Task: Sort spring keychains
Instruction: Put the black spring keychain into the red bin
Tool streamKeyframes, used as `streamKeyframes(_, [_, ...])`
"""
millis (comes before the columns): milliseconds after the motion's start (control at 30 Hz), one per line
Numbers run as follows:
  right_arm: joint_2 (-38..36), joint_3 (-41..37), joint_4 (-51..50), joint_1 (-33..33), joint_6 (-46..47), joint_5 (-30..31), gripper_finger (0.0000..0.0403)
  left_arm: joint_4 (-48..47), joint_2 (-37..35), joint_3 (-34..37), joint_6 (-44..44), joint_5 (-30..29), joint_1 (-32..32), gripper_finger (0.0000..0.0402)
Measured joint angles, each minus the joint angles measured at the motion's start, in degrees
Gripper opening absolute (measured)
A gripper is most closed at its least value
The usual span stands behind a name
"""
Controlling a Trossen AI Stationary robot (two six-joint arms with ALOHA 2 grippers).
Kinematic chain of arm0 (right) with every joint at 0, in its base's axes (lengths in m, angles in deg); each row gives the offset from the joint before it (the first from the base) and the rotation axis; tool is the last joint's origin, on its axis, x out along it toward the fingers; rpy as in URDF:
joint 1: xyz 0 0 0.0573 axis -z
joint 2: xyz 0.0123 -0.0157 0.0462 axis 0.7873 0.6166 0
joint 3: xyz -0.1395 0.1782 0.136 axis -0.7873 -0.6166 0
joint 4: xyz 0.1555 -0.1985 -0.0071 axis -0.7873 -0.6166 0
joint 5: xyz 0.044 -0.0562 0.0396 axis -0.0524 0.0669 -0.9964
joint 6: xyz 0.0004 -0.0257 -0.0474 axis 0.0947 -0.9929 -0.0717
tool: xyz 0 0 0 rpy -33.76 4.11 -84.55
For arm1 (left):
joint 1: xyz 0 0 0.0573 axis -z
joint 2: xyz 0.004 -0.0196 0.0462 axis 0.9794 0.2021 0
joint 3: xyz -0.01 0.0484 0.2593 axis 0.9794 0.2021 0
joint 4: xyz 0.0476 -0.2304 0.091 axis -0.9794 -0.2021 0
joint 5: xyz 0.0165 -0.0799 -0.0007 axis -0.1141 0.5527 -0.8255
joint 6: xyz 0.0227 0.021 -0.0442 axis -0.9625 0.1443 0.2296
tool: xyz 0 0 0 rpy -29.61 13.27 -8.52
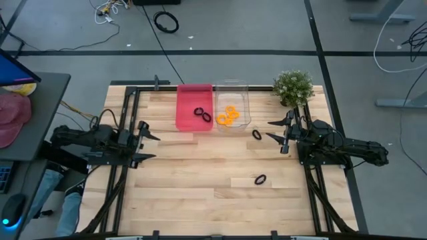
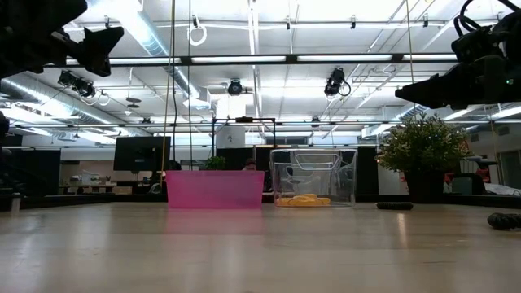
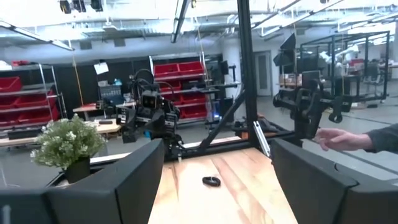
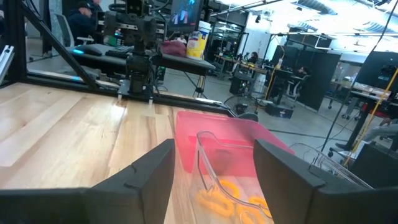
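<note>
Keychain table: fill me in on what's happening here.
Sorting is partly done. Two black spring keychains lie in the pink bin and the orange ones in the clear bin. Two more black keychains lie on the wooden table. The left gripper and right gripper hover open, holding nothing.

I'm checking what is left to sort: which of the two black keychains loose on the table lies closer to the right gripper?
The black keychain just beside the clear bin, close to the right gripper. The other black keychain lies alone farther down the table.
</note>
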State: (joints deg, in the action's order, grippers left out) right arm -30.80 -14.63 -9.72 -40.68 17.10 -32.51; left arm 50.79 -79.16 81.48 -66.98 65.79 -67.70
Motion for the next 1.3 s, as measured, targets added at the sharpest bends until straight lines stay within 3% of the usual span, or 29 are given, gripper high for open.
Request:
streamKeyframes(700, [0.0, 0.0, 0.0, 0.0, 0.0, 0.0, 0.0221, -1.3, 0.2, 4.6, -5.3, -4.3, -0.2, 0.0298])
streamKeyframes(967, [0.0, 0.0, 0.0, 0.0, 0.0, 0.0, 0.0221, -6.7, 0.3, 4.6, -5.0, -4.8, -0.2, 0.0298])
streamKeyframes(1300, [0.0, 0.0, 0.0, 0.0, 0.0, 0.0, 0.0221, -6.8, 1.0, 4.6, -3.8, -5.8, -0.2, 0.0298])
